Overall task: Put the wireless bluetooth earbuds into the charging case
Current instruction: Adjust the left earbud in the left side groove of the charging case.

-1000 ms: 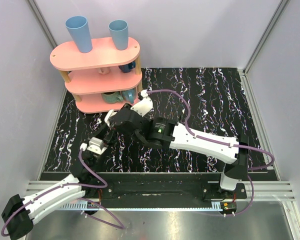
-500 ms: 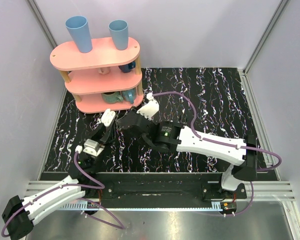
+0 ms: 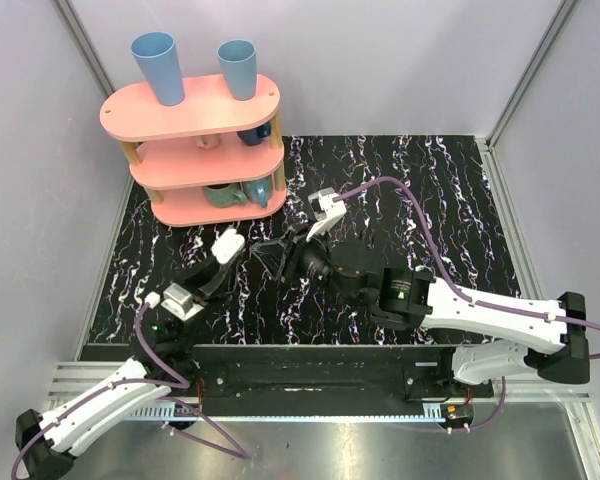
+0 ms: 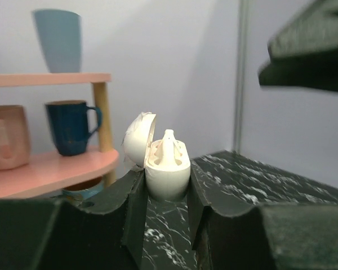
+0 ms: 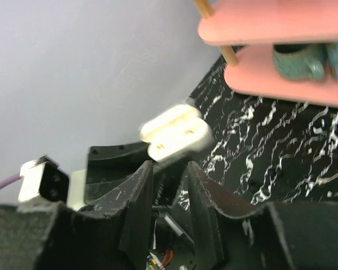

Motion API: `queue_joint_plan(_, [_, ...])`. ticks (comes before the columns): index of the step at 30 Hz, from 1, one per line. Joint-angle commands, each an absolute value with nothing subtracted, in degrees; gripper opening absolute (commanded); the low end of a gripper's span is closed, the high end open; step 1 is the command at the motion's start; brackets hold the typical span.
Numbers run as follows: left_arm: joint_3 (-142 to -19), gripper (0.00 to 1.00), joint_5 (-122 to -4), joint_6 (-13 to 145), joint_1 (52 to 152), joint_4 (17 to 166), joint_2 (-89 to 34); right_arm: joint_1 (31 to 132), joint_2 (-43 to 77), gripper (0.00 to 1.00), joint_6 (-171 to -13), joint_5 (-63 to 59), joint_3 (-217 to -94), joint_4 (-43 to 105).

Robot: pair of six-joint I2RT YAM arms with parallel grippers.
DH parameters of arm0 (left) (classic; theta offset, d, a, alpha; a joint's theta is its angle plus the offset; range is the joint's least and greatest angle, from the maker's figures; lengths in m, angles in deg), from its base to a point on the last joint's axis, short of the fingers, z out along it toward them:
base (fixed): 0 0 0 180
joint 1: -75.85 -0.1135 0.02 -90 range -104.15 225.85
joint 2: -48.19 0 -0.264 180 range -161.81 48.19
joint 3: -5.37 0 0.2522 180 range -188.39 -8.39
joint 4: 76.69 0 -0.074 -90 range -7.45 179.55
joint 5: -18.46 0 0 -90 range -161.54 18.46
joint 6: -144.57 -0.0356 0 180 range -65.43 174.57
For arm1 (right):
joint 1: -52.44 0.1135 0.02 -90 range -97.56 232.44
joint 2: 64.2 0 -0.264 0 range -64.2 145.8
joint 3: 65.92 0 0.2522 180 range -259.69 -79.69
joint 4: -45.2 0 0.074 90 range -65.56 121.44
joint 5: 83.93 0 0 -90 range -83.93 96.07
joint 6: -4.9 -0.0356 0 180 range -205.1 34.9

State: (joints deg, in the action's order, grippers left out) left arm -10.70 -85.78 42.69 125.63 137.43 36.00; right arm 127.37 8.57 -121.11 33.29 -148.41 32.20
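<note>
The left gripper [image 4: 166, 194] is clamped on the charging case [image 4: 167, 171], a glossy white pebble held upright in front of the pink shelf's [image 3: 193, 118] lowest tier. Its lid [image 4: 139, 138] is swung open toward the shelf. One earbud [image 4: 168, 142] stands inside; a second cannot be made out. The right gripper [image 5: 168, 171] hangs just beside the case on the side away from the shelf, jaws parted and empty. Two blue cups [image 3: 158, 68] top the shelf, and the marbled tabletop [image 3: 430, 200] stretches wide to its right.

No readable txt, labels, brands, nos. or signs in any view (top, L wrist, R wrist). Charging case [image 4: 167, 175], closest thing in L wrist view: plain white, no print legible. Anything finer elsewhere is too small or blurred to make out.
</note>
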Motion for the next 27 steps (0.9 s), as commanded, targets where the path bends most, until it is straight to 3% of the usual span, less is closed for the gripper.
queue_joint_plan(1, [-16.02, 0.0, -75.07, 49.28, 125.68, 123.67, 37.73, 127.59, 6.03, 0.37, -101.11, 24.19, -150.35, 35.23])
queue_joint_plan(9, [-19.64, 0.0, -66.27, 52.81, 125.77, 122.77, 35.27, 127.41, 7.52, 0.3, -94.15, 19.08, -154.74, 23.71])
queue_joint_plan(27, [-20.17, 0.0, -65.3, 53.42, 125.68, 124.35, 34.12, 127.41, 10.68, 0.18, -96.09, 23.65, -153.61, 25.1])
